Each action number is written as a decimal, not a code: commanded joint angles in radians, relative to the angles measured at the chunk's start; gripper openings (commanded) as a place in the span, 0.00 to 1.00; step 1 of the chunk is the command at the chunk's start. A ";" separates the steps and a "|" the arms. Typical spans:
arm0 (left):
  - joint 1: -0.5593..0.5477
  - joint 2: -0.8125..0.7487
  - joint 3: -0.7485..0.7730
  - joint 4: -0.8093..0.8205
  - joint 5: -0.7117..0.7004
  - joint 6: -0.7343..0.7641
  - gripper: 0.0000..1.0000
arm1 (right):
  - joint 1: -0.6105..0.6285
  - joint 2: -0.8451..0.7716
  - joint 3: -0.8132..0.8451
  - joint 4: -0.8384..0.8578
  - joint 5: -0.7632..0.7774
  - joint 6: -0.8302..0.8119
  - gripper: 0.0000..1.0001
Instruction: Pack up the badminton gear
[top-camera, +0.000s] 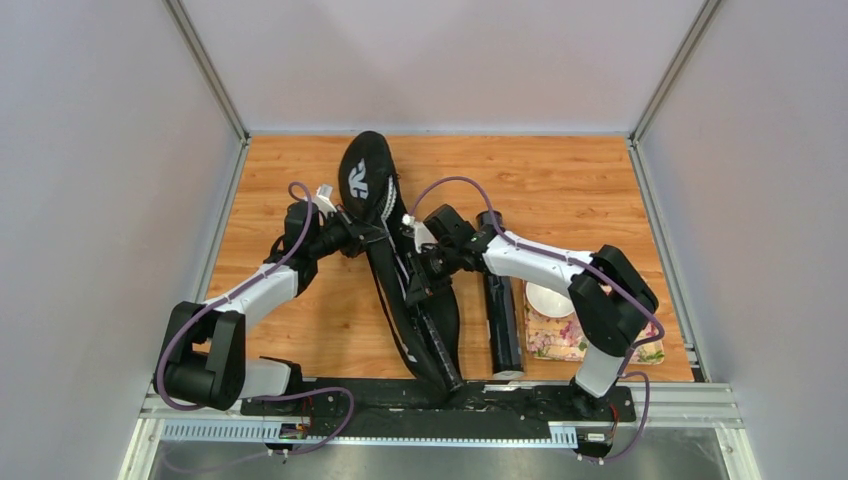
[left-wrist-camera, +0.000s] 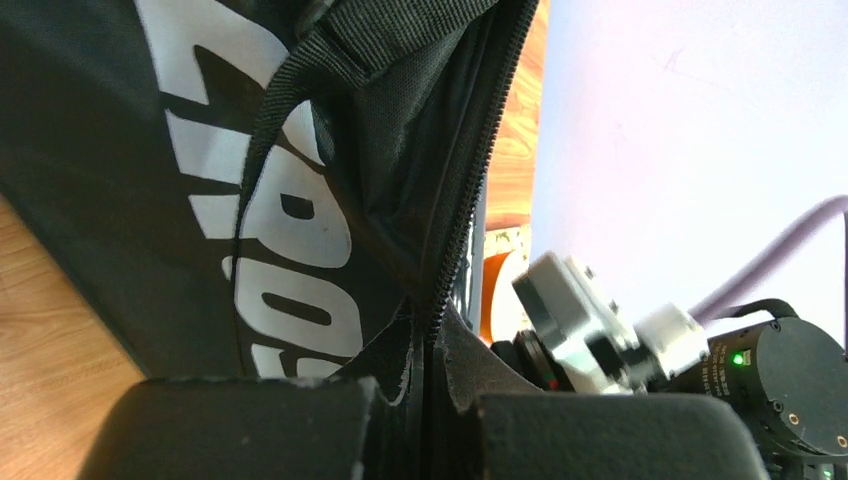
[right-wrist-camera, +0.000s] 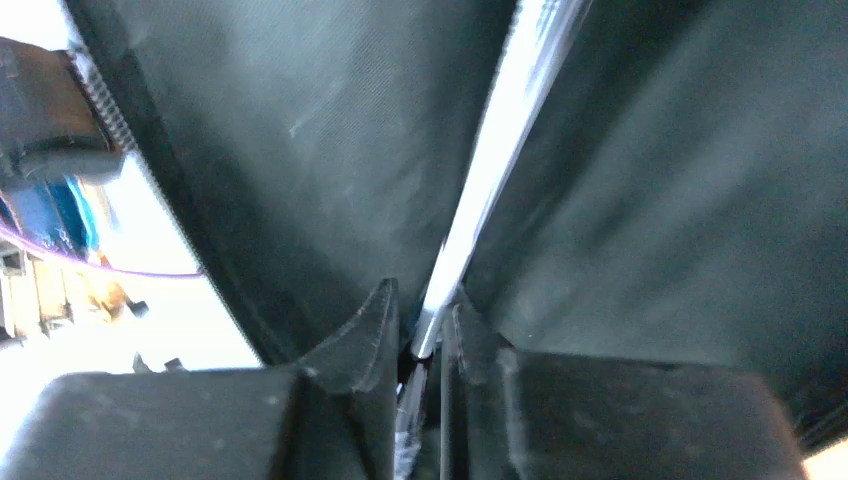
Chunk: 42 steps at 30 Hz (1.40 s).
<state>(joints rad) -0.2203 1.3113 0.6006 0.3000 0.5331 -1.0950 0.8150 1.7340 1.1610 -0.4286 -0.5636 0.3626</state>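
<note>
The black racket bag with white lettering lies slanted across the middle of the table. My left gripper is shut on the bag's zipper edge and holds the flap up; its jaws pinch the fabric. My right gripper is inside the bag's opening, shut on a thin silver racket shaft with dark bag fabric on both sides. The long dark tube lies right of the bag. No shuttlecocks show.
A small white bowl sits on the flower-patterned tray at the right, under my right arm's elbow. My right wrist is close to the left gripper. White walls ring the wooden table.
</note>
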 joint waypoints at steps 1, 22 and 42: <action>0.001 -0.032 0.022 0.077 0.033 0.000 0.00 | -0.004 0.012 0.123 0.001 0.072 0.016 0.00; 0.001 -0.056 -0.058 0.036 0.031 0.018 0.00 | 0.142 0.134 0.299 -0.079 0.874 0.208 0.00; 0.001 -0.087 -0.035 -0.024 0.015 0.035 0.00 | 0.156 -0.005 0.263 -0.102 0.546 -0.065 0.56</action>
<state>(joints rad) -0.2100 1.2560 0.5430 0.2840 0.4732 -1.0641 0.9890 1.8744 1.4231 -0.5735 0.0933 0.4149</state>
